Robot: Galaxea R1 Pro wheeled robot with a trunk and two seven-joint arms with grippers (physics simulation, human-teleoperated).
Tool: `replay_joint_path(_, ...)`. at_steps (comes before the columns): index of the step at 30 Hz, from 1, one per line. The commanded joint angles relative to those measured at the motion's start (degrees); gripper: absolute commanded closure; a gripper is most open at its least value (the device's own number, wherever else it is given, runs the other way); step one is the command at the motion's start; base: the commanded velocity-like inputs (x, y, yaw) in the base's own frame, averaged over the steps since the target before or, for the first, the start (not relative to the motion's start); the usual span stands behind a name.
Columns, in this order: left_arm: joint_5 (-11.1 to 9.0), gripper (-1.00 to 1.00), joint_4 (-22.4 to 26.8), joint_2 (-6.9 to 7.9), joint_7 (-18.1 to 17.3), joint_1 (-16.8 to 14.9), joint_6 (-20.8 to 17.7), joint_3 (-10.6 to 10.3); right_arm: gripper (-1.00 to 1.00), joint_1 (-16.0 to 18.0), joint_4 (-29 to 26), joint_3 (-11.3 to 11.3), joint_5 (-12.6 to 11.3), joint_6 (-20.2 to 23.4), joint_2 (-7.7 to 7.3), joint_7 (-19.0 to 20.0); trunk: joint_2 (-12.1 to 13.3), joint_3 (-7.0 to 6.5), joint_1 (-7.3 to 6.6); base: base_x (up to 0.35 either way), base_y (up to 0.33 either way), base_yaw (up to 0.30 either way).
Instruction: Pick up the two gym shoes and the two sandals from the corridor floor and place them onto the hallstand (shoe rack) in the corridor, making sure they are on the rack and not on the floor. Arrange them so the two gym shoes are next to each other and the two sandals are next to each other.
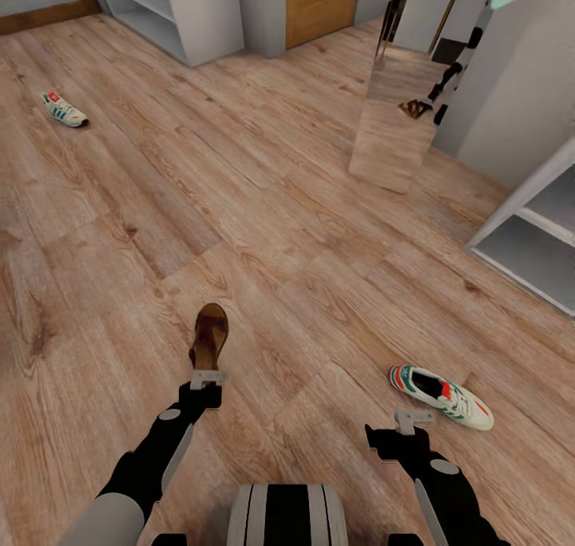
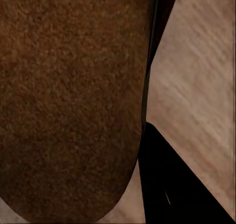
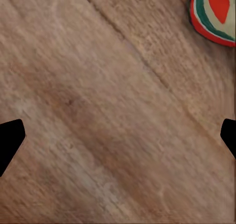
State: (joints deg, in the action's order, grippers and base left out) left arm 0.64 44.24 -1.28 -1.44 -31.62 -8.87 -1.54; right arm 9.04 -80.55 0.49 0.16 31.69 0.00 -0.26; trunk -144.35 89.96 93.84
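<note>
While the left gripper [image 1: 207,380] clasps a sandal [image 1: 210,335], shelves [image 1: 523,235] stand bare.

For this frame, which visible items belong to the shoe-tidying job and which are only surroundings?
Belongs to the job:
- brown sandal, at the left gripper
- near gym shoe, beside the right gripper
- far gym shoe
- corridor floor

Surroundings:
- leaning mirror
- wooden door
- white shelf unit
- grey shelf unit
</note>
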Motion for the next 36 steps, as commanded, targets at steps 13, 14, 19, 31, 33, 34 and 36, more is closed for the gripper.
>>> replay_joint_path(13,-0.24,1.0,25.83,-0.82,-0.26,-0.45,-21.27,-0.38,-1.0,-0.06,-0.97,-0.06,-0.19,0.22,-0.01,0.31,0.16,-2.85,-0.34,0.0,0.0,0.0)
replay_joint_path(14,-0.19,1.0,26.12,-1.55,-0.25,-0.45,-21.46,-0.45,-1.0,-0.06,-0.95,-0.06,-0.18,0.22,-0.01,0.32,0.18,-3.07,-0.36,0.0,0.0,0.0)
replay_joint_path(19,-0.2,1.0,26.57,-3.21,-0.23,-0.38,-21.76,-0.48,-1.0,-0.07,-0.94,-0.06,-0.23,0.22,-0.03,0.34,0.24,-4.18,-0.49,0.0,0.0,0.0)
replay_joint_path(31,-0.36,1.0,26.6,-3.36,-0.23,-0.02,-21.82,-0.22,-1.0,-0.17,-1.02,-0.06,-0.28,0.22,0.0,0.17,0.4,-6.84,-0.8,0.0,0.0,0.0)
replay_joint_path(33,-0.43,1.0,26.6,-3.37,-0.23,-0.02,-21.85,-0.22,-1.0,-0.23,-0.96,-0.06,-0.31,0.22,0.0,0.17,0.43,-7.41,-0.85,0.0,0.0,0.0)
replay_joint_path(34,-0.44,1.0,26.6,-3.38,-0.23,0.0,-21.83,-0.22,-1.0,-0.24,-0.96,-0.03,-0.32,0.22,0.01,0.19,0.44,-7.71,-0.88,0.0,0.0,0.0)
replay_joint_path(36,-0.45,1.0,26.6,-3.38,-0.23,0.0,-21.86,-0.22,-1.0,-0.25,-0.98,0.01,-0.33,0.22,0.01,0.18,0.47,-8.33,-0.93,0.0,0.0,0.0)
